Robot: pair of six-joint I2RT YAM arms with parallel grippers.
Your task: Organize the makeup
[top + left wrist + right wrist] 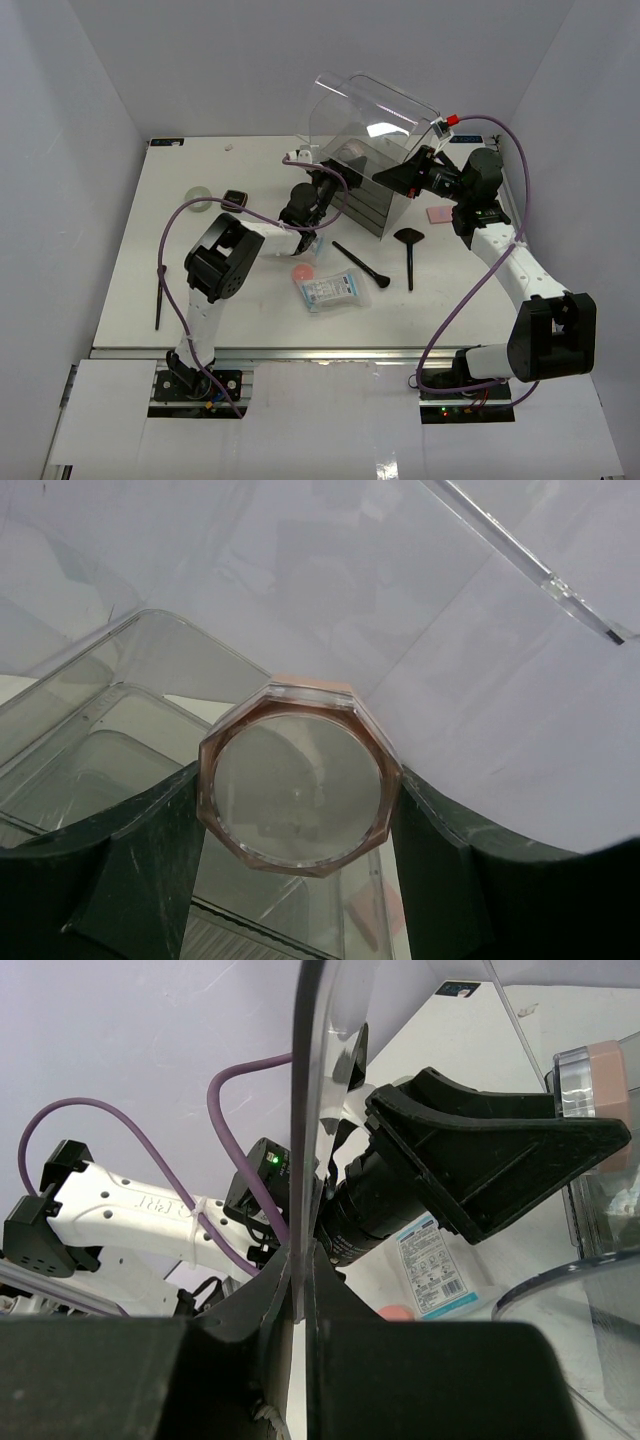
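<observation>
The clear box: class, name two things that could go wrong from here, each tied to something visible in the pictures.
1. The right gripper pinches only the thin edge of the clear lid; if it slips, the lid could fall onto the left gripper.
2. The left gripper holds the octagonal compact by its smooth rim over the open box; it might slip out.

The clear box is open on top — lid tipped up and back. The left gripper, clamping an octagonal compact, blocks its left front; the right gripper pinches the lid at its right. Brushes and sachets clutter its front.
</observation>
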